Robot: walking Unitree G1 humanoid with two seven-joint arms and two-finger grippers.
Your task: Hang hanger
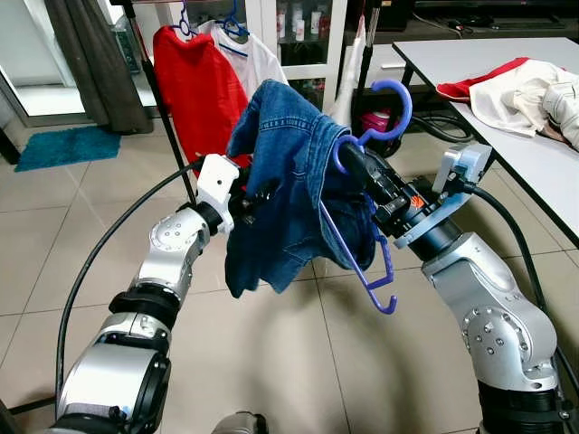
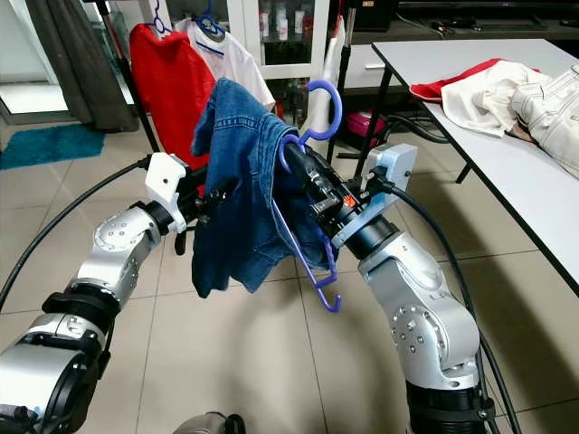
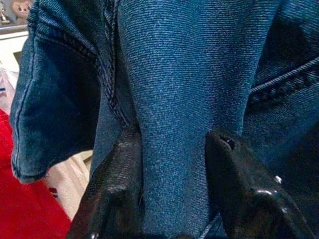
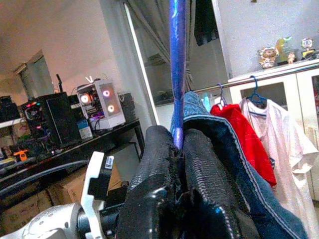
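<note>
Two grippers meet at chest height over open tiled floor (image 1: 298, 362), sharing one load: a blue plastic hanger (image 1: 357, 262) draped with a denim garment (image 1: 289, 190). The right gripper (image 1: 348, 155) has its fingers (image 4: 199, 169) closed tight on the hanger's neck just under the curved hook, which rises free above the denim. The hanger is tilted, its lower arm slanting down to a small end hook that hangs clear of the cloth. The left gripper (image 1: 262, 194) reaches in from the other side; its fingers (image 3: 119, 174) stand partly apart with a vertical fold of denim between them, the pads against the cloth on either side. The garment's hem dangles well above the tiles. Behind the arms stands a clothes rack (image 1: 149, 63) carrying a red shirt (image 1: 194, 86) and a white shirt (image 1: 258, 54) on their own hangers, with a stretch of bare floor between it and the robot. To the right, a white table (image 1: 543, 154) runs close beside the right arm, its near edge bare, with piled clothes (image 1: 516, 90) farther back. A blue mat (image 1: 63, 145) lies at far left beside a dark curtain (image 1: 95, 59).
</note>
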